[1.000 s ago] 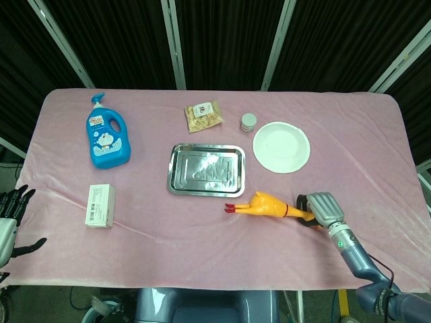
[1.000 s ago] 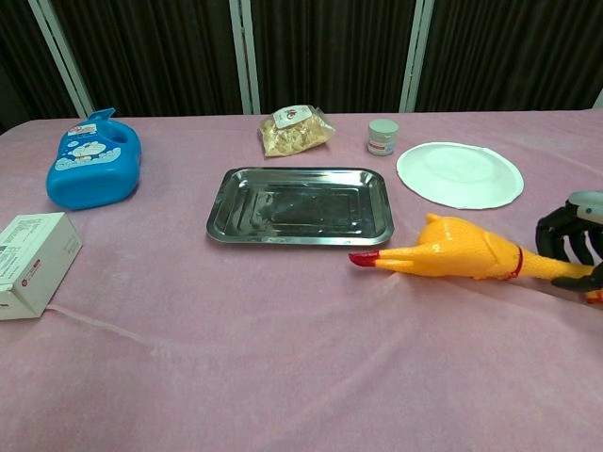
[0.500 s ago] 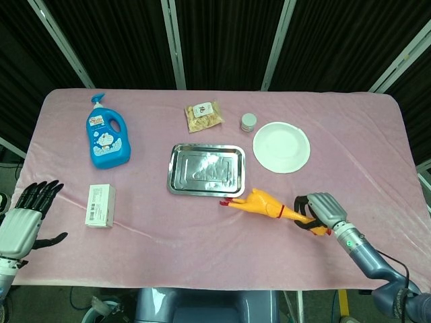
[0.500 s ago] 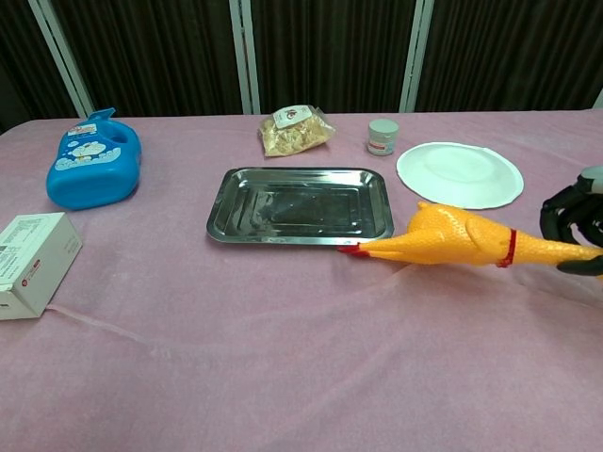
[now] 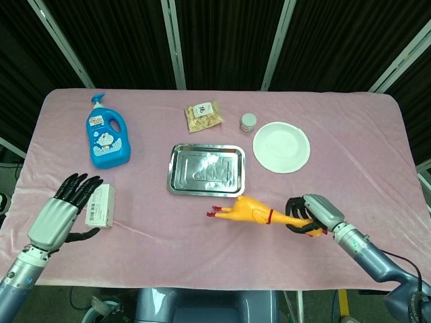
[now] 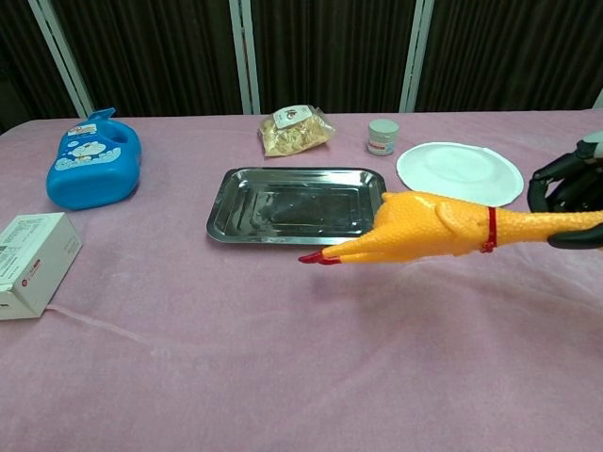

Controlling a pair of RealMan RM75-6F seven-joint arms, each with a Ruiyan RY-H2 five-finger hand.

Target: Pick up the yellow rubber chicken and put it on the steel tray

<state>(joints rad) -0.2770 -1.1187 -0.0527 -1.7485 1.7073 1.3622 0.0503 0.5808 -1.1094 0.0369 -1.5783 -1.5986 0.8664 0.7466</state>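
My right hand [image 5: 312,215] [image 6: 568,195] grips the neck end of the yellow rubber chicken [image 5: 247,213] [image 6: 429,227] and holds it above the pink cloth, its red feet pointing left. The chicken hangs just in front of the steel tray's near right corner. The steel tray [image 5: 206,169] [image 6: 299,204] lies in the middle of the table with nothing in it. My left hand [image 5: 62,212] hovers open at the table's near left, fingers spread beside the white box [image 5: 100,205] [image 6: 30,262]; the chest view does not show this hand.
A blue detergent bottle [image 5: 108,139] [image 6: 92,169] lies at the far left. Behind the tray are a snack bag [image 5: 204,115] [image 6: 296,130] and a small jar [image 5: 249,122] [image 6: 382,137]. A white plate [image 5: 281,147] [image 6: 460,174] sits right of the tray.
My right hand has lifted the chicken off the cloth and carried it left toward the tray. My left hand has moved in beside the white box.
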